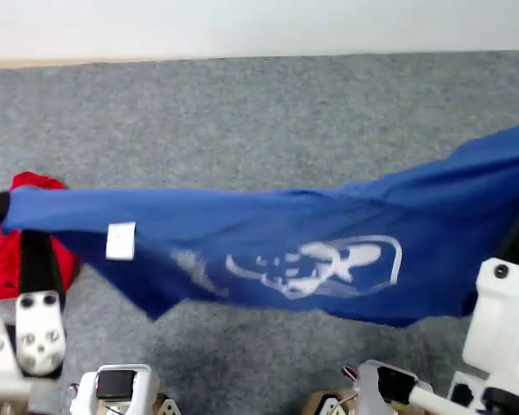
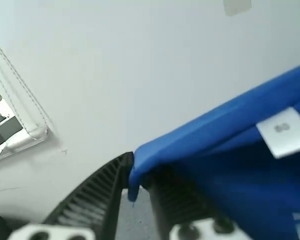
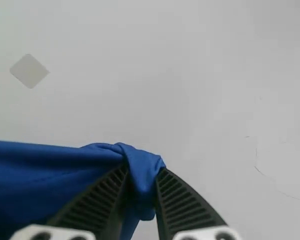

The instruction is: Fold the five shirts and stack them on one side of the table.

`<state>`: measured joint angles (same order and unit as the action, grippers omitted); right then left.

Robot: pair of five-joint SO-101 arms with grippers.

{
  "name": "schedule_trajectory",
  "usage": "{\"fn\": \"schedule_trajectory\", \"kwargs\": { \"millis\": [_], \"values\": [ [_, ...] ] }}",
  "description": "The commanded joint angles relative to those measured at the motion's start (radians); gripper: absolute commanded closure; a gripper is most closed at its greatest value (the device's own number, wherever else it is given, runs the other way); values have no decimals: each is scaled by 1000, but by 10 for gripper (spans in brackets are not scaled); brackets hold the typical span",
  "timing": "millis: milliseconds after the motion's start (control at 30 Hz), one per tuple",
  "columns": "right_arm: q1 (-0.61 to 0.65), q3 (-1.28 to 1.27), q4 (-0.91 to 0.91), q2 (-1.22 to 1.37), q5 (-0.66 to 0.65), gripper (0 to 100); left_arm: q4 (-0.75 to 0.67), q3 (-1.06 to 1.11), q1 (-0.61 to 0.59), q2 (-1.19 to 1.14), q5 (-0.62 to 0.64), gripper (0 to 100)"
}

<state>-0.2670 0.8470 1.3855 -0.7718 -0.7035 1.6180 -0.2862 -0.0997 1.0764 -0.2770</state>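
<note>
blue shirt hangs stretched in the air above the grey table. in the high view it spans from the left side to the right edge, with the right end higher.

left gripper: clamped on one corner of the shirt, the cloth pinched between two ribbed black fingers.

right gripper: closed on a bunched fold at the opposite end, with fabric bulging over the fingertips and between them.

a white sewn label faces up near the left end. a white printed graphic sits around mid-shirt. the lower edge sags toward the near side; whether it touches the table cannot be told.

a red garment lies crumpled on the table at the left, partly behind the blue shirt and the left arm.
</note>
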Motion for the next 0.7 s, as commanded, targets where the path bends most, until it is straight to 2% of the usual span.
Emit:
{"fn": "schedule_trajectory", "kwargs": {
  "millis": [0, 167, 333, 500, 667],
  "values": [
    [-10, -8, 2, -10, -11, 989, 6, -5, -5, 34, -6, 997],
    [-10, -15, 12, 1, -6, 989, 6, 8, -5, 34, -6, 997],
    [-10, -153, 1, 54, -5, 988, -23, 153, -3, -34, -6, 997],
    [33, -354, -1, 137, -5, 988, -170, 394, -3, -106, -6, 997],
    [85, -565, -91, 223, -5, 988, -410, 664, -3, -181, -6, 997]
  ]
}}
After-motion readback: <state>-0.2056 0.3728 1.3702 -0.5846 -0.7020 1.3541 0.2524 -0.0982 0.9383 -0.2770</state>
